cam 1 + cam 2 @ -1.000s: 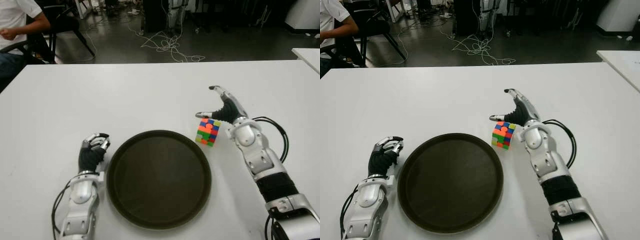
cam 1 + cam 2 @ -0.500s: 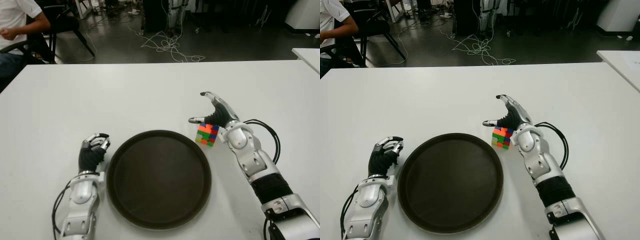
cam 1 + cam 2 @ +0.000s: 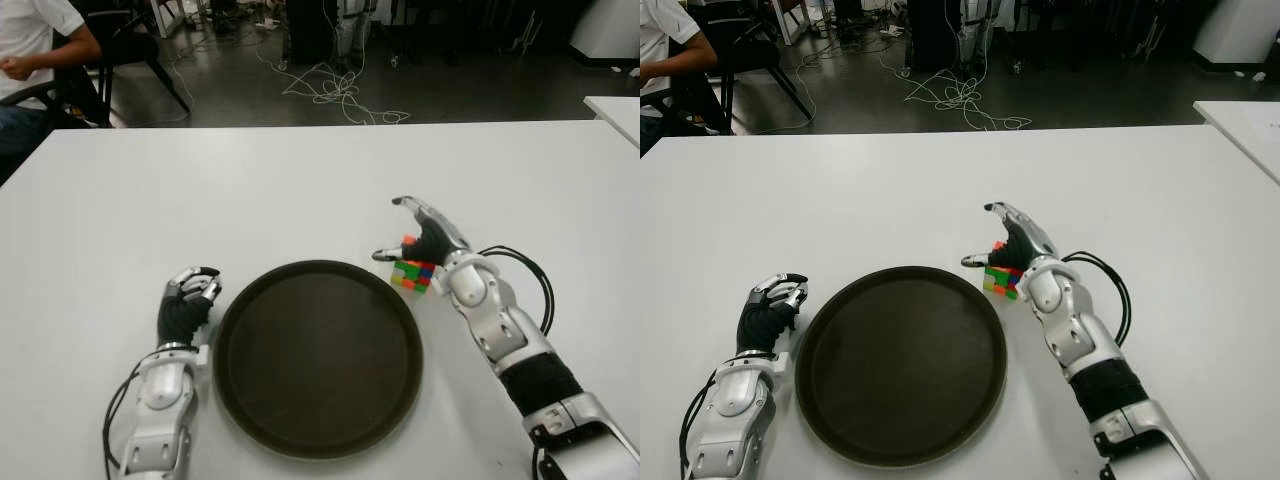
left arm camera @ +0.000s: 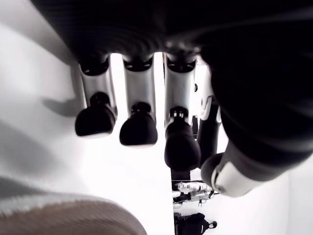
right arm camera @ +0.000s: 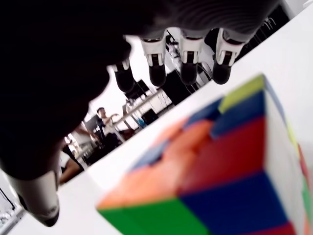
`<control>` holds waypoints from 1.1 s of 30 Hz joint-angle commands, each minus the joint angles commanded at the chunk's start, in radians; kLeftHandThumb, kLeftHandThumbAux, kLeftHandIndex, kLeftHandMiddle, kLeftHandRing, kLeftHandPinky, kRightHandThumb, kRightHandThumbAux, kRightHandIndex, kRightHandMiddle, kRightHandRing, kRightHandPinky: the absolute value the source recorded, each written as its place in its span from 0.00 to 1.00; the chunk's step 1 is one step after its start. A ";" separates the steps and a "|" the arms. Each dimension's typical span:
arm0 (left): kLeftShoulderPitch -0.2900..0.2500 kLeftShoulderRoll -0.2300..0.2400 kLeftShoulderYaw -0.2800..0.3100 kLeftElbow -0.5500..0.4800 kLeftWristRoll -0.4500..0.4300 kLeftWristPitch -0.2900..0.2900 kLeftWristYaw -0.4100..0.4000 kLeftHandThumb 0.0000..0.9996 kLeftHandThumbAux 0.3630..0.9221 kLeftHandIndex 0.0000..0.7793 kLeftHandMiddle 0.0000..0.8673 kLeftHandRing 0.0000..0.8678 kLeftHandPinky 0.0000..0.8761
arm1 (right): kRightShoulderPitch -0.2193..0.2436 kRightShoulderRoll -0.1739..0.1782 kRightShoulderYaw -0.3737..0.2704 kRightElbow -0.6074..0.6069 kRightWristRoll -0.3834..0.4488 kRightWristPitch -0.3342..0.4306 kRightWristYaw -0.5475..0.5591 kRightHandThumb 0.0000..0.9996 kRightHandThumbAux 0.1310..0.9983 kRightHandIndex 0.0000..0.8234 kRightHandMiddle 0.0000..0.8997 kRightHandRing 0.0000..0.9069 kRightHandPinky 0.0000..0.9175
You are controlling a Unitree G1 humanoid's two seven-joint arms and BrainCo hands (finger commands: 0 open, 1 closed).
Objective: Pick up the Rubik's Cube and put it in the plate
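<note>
Your right hand (image 3: 420, 238) is spread over the Rubik's Cube (image 3: 413, 272), fingers and thumb apart, not gripping it. The cube sits on the white worktop (image 3: 250, 190) just beside the dark plate (image 3: 317, 355). Your left hand (image 3: 186, 301) shows curled and empty left of the plate

Rubik's Cube (image 3: 413, 273) partly hidden by right hand (image 3: 425, 238), seated person (image 3: 35, 45) cut off at edge

right hand (image 3: 428, 240) spread over Rubik's Cube (image 3: 412, 273) | plate (image 3: 318, 355) adjacent | left hand (image 3: 187, 303) plate-left
</note>
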 joint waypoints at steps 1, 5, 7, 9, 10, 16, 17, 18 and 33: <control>0.000 0.000 0.000 0.000 0.001 0.001 0.000 0.71 0.61 0.57 0.93 0.94 0.92 | 0.001 0.000 0.000 -0.001 0.001 0.001 -0.001 0.00 0.64 0.00 0.00 0.00 0.00; 0.000 0.001 -0.001 -0.001 0.003 0.003 0.001 0.71 0.61 0.57 0.93 0.94 0.91 | 0.006 0.000 -0.001 -0.007 0.003 0.003 -0.001 0.00 0.66 0.00 0.00 0.00 0.00; -0.002 0.003 0.000 0.003 0.005 0.005 0.002 0.71 0.61 0.57 0.93 0.94 0.91 | 0.013 -0.004 -0.002 -0.013 0.003 0.001 -0.002 0.00 0.67 0.00 0.00 0.00 0.00; -0.004 0.005 0.000 0.006 0.006 0.006 0.003 0.71 0.61 0.57 0.92 0.93 0.91 | 0.021 -0.008 -0.004 -0.022 0.003 0.000 -0.001 0.00 0.68 0.00 0.00 0.00 0.00; -0.004 0.005 0.000 0.007 0.006 0.006 0.003 0.71 0.61 0.57 0.92 0.93 0.91 | 0.023 -0.009 -0.004 -0.025 0.003 0.000 0.000 0.00 0.68 0.00 0.00 0.00 0.00; -0.005 0.007 0.001 0.012 0.007 0.001 0.003 0.71 0.61 0.57 0.92 0.93 0.91 | 0.053 -0.027 -0.010 -0.057 0.002 0.007 0.003 0.00 0.66 0.00 0.00 0.00 0.00; -0.006 0.008 0.001 0.013 0.006 0.001 0.003 0.71 0.61 0.57 0.92 0.93 0.91 | 0.058 -0.032 -0.011 -0.064 0.001 0.009 0.006 0.00 0.66 0.00 0.00 0.00 0.00; -0.006 0.007 0.002 0.013 0.005 0.001 0.004 0.71 0.61 0.57 0.92 0.93 0.91 | 0.066 -0.039 -0.014 -0.075 0.001 0.013 0.011 0.00 0.66 0.00 0.00 0.00 0.00; -0.004 0.006 0.006 0.010 -0.013 -0.007 -0.003 0.71 0.61 0.57 0.93 0.94 0.92 | 0.109 -0.114 -0.009 -0.205 -0.056 0.130 0.098 0.00 0.57 0.00 0.00 0.00 0.00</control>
